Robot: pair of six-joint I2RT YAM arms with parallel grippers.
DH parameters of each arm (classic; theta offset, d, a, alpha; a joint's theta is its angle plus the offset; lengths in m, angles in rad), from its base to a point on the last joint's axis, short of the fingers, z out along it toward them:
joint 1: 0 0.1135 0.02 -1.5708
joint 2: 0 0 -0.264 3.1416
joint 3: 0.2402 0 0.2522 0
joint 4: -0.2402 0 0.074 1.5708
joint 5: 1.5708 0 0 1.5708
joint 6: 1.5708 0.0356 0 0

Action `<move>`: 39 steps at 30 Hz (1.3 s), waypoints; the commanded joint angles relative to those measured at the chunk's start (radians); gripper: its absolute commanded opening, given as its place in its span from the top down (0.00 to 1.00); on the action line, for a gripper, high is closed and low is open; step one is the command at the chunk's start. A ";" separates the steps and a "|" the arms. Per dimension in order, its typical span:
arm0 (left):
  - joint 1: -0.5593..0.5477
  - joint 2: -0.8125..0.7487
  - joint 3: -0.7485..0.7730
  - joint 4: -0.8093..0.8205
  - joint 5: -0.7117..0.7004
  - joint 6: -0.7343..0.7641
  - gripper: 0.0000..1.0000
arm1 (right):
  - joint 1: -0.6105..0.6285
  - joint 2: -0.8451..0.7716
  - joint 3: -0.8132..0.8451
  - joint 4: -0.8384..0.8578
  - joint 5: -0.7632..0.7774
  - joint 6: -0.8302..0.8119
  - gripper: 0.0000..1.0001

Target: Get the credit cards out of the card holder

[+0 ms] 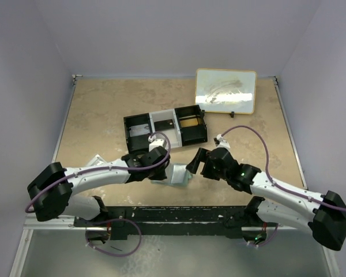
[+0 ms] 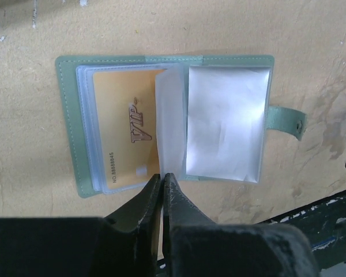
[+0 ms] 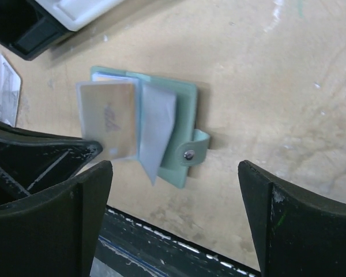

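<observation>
The left arm (image 1: 98, 172) and right arm (image 1: 282, 190) wear white shells between bulky black joints, each trailed by a thin purple cable (image 1: 242, 127). The right gripper (image 3: 174, 167) has matte black, wedge-shaped fingers (image 3: 294, 225).

Orange card (image 2: 124, 138): script "VIP", "NO 8888845" printed along one edge. Nothing else legible.

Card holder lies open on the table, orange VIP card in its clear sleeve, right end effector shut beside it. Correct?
No: the right end effector is open, fingers wide apart in the right wrist view. The card holder does lie open, orange VIP card sleeved.
</observation>
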 commanded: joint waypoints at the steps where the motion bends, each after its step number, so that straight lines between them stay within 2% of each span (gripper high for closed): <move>1: -0.067 0.070 0.092 -0.070 -0.072 0.017 1.00 | -0.001 -0.080 -0.060 -0.033 0.039 0.088 0.07; 5: -0.140 0.162 0.178 -0.105 -0.138 0.002 0.95 | -0.001 -0.136 -0.087 -0.064 0.051 0.111 0.06; 10: -0.208 0.248 0.272 -0.128 -0.203 -0.023 0.67 | -0.001 -0.182 -0.096 -0.104 0.069 0.126 0.06; 13: -0.233 0.278 0.317 -0.115 -0.203 -0.025 0.60 | -0.001 -0.201 -0.106 -0.110 0.072 0.133 0.06; 21: -0.263 0.300 0.306 -0.024 -0.174 -0.038 0.55 | -0.001 -0.228 -0.112 -0.121 0.079 0.141 0.05; 27: -0.264 0.232 0.274 -0.014 -0.220 -0.058 0.54 | -0.001 -0.269 -0.107 -0.100 0.082 0.131 0.04; 29: -0.264 0.195 0.276 -0.026 -0.255 -0.058 0.52 | -0.001 -0.282 -0.112 -0.074 0.081 0.128 0.01; 34: -0.263 0.098 0.253 -0.088 -0.354 -0.096 0.49 | -0.001 -0.312 -0.105 0.016 0.085 0.111 0.00; 39: -0.251 -0.002 0.199 -0.187 -0.446 -0.147 0.41 | -0.001 -0.314 -0.086 0.145 0.055 0.007 0.00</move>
